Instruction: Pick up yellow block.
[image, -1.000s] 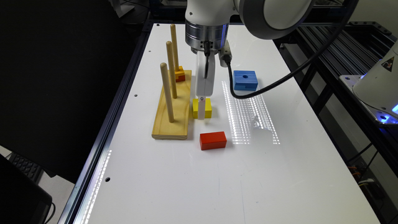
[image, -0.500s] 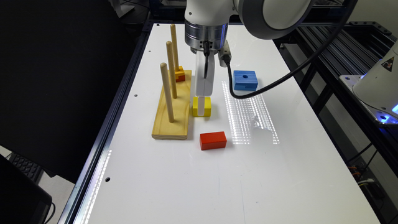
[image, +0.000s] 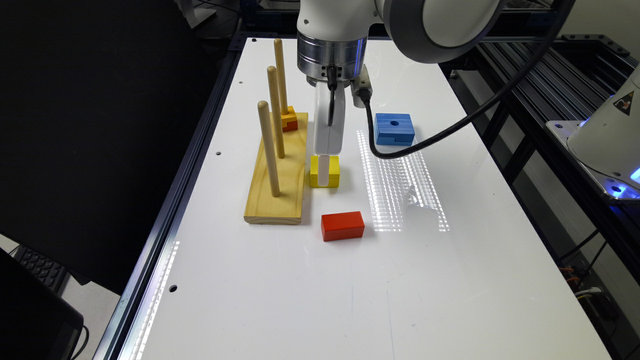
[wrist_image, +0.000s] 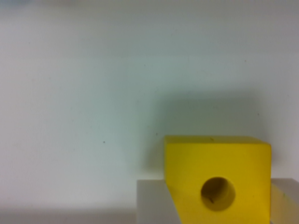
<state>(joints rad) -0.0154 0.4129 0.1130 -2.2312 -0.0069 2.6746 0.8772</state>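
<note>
Gripper lowered over the bright yellow wooden block with a round hole, fingers flanking and apparently touching it, ready for lifting off the white bench.

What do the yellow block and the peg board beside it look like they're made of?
The yellow block looks like painted wood: an even, opaque, slightly matte yellow coat with crisp edges and a drilled round hole, though the paint hides any grain. The peg board and its three pegs look like bare or clear-finished pale wood, with faint grain streaks along the base.
</note>
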